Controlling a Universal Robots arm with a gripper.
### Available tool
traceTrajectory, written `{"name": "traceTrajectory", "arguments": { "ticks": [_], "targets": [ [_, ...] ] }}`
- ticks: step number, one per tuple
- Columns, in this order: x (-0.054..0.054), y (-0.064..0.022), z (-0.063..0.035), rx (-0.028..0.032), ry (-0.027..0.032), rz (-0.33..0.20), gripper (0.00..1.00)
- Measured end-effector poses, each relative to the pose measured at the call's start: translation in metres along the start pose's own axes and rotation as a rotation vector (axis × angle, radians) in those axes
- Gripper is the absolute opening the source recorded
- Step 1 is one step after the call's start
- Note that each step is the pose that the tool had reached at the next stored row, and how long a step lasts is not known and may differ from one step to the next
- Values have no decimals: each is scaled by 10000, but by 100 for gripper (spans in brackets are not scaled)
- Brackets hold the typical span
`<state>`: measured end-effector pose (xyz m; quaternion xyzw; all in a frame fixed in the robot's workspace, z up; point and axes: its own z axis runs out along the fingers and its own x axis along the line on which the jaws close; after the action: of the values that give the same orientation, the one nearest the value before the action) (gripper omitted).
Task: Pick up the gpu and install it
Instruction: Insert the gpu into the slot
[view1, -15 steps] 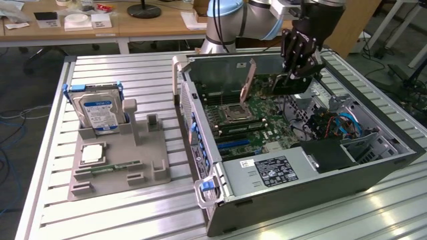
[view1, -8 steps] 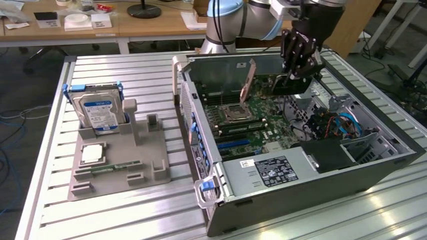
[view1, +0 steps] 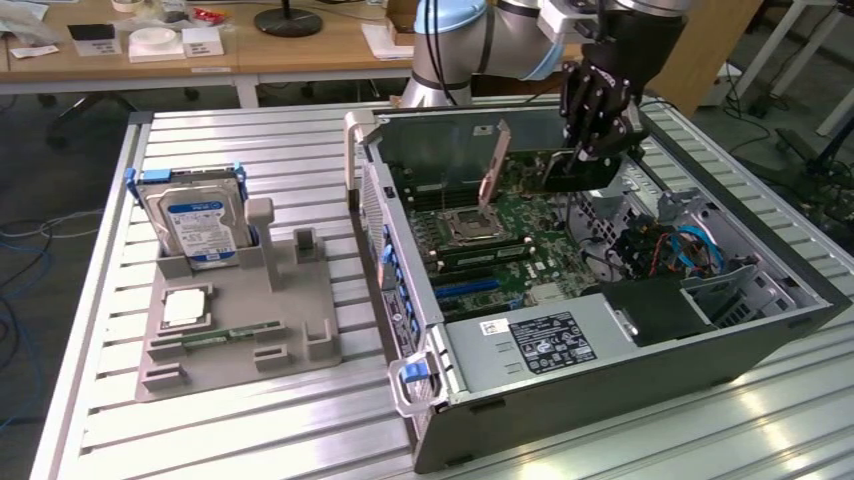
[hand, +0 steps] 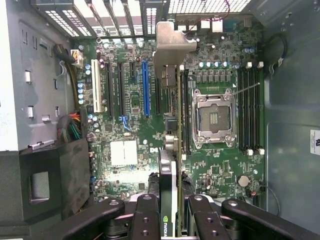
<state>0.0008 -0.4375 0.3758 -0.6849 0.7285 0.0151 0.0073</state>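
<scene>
I took the step in hand to be the carry-in: the pick-up was done, the install was not. The gripper (view1: 587, 165) hung above the open computer case (view1: 747, 330). Its fingers (hand: 145, 220) were clenched on the gpu (hand: 168, 175), one on each face of the card. The card stood on edge above the motherboard (hand: 125, 150) and, as far as I could judge, was not seated in any slot. Its pale end bracket (view1: 498, 165) pointed toward the exterior view's left, near the case's slotted wall but short of it.

To my mind, seating it called for three things: the card's lower edge lined up true over one long slot, the bracket brought square to the rear opening, and a straight, untilted push down. A skewed card would likely catch on the slot's lip.

The wrist view looked straight along the card and gave me its line against the board. It ran between the blue slot (hand: 145, 87) and the processor socket (hand: 215, 115), close beside the memory slots. With the card raised, I could not tell from that view which slot it truly stood over, and it gave me no height.

The exterior view supplied the height. It also showed the grey holder (view1: 307, 300) well apart on its left, with the hard drive (view1: 200, 225) upright in it and the memory stick (view1: 220, 338) lying flat.
</scene>
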Motion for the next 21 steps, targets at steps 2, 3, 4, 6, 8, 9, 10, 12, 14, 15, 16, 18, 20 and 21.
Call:
{"name": "traceTrajectory", "arguments": {
  "ticks": [2,3,4,6,8,9,10,12,14,15,16,18,20,21],
  "targets": [
    [1,14,0,5,0,-2,27],
    [1,21,1,7,-2,-2,27],
    [1,26,3,7,-2,-2,27],
    [3,28,23,8,-4,-4,27],
    [3,30,39,7,-1,-3,27],
    [3,31,45,7,0,-2,27],
    [3,32,51,7,-1,-3,27],
    [4,33,61,7,-1,-2,27],
    [4,33,61,7,1,-3,27],
    [4,34,61,7,0,-2,27],
    [4,38,62,7,-1,0,27],
    [6,52,63,12,-4,-2,27],
    [12,71,64,20,-7,-3,27],
    [13,81,64,23,-6,-3,27]
  ]
}}
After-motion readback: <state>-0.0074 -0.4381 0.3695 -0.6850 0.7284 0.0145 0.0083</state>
